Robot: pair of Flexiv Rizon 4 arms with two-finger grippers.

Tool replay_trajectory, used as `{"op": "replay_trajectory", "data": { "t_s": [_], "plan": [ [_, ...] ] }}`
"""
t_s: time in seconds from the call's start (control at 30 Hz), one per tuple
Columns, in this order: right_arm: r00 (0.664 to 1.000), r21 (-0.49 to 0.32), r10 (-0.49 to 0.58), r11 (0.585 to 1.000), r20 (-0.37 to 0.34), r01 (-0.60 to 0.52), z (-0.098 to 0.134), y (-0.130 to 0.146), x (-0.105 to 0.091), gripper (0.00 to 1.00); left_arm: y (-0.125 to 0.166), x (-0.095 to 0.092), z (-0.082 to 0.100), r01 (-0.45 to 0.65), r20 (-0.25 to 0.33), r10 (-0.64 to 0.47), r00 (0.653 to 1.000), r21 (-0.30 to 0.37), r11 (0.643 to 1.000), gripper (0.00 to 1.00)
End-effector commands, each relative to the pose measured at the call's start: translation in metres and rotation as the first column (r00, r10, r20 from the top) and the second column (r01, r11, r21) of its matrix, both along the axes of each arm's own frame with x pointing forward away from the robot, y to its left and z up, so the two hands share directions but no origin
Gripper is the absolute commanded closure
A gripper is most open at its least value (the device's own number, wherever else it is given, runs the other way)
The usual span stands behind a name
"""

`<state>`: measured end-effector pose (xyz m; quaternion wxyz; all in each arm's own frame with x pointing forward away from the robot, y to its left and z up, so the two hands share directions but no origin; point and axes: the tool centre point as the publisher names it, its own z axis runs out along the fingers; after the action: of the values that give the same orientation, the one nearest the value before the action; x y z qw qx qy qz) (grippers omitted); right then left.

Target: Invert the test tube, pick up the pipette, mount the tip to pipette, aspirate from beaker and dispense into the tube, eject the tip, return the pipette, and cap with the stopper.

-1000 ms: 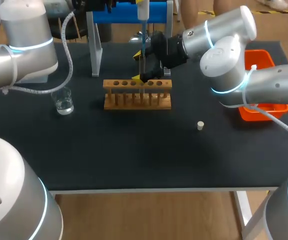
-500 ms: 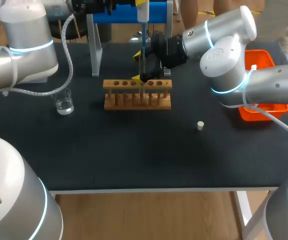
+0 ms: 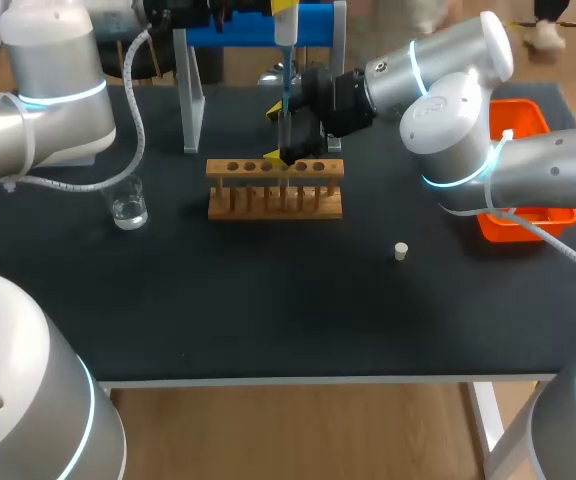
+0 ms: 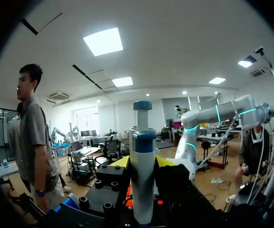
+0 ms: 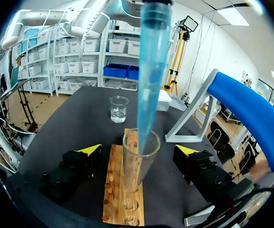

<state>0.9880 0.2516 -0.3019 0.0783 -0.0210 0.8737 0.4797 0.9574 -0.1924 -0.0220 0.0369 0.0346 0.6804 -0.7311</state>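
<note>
- Right wrist view: blue tip (image 5: pixel 146 95) sits inside the mouth of the test tube (image 5: pixel 137 171), which stands upright in the wooden rack (image 5: pixel 121 204). The right fingers (image 5: pixel 90 149) are apart, one each side of the tube, not touching it.
- Left wrist view: left fingers (image 4: pixel 120 162) clamped on the pipette (image 4: pixel 142 171).
- Head view: rack mid-desk (image 3: pixel 268 300) toward the back edge, beaker (image 3: pixel 128 205) near the left edge, stopper (image 3: pixel 401 251) toward the right edge.
- Step looks like dispense.
- Risks: an off-centre tip catches the rim and tilts the unheld tube. A crooked lift-out drags the tube from the rack. A partial dispense drips on the desk.
</note>
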Motion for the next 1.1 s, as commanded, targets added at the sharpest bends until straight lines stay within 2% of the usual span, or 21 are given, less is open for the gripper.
{"op": "replay_trajectory", "data": {
  "t_s": [0.03, 0.6, 0.67, 1.1],
  "plan": [
    [1.0, -0.004, 0.001, 1.0, -0.002, -0.001, 0.0005, -0.0001, 0.0007, 0.0, 0.0018, 0.0012, -0.0018, 0.006, 0.004, -0.006, 1.0, -0.003, 1.0, 1.0],
    [1.0, -0.004, 0.001, 1.0, -0.002, -0.001, 0.0005, -0.0001, 0.0007, 0.0, 0.003, 0.0025, -0.0098, 0.022, 0.008, -0.022, 1.0, 0.001, 1.0, 1.0],
    [1.0, -0.004, 0.001, 1.0, -0.002, -0.001, 0.0005, -0.0001, 0.0007, 0.0, 0.0034, 0.0025, -0.0101, 0.022, 0.003, -0.022, 1.0, 0.022, 1.0, 1.0],
    [1.0, -0.004, 0.001, 1.0, -0.002, -0.001, 0.0005, -0.0001, 0.0007, 0.0, 0.0057, 0.0046, -0.0102, 0.01, 0.023, -0.011, 1.0, 0.024, 1.0, 1.0]
  ]
}}
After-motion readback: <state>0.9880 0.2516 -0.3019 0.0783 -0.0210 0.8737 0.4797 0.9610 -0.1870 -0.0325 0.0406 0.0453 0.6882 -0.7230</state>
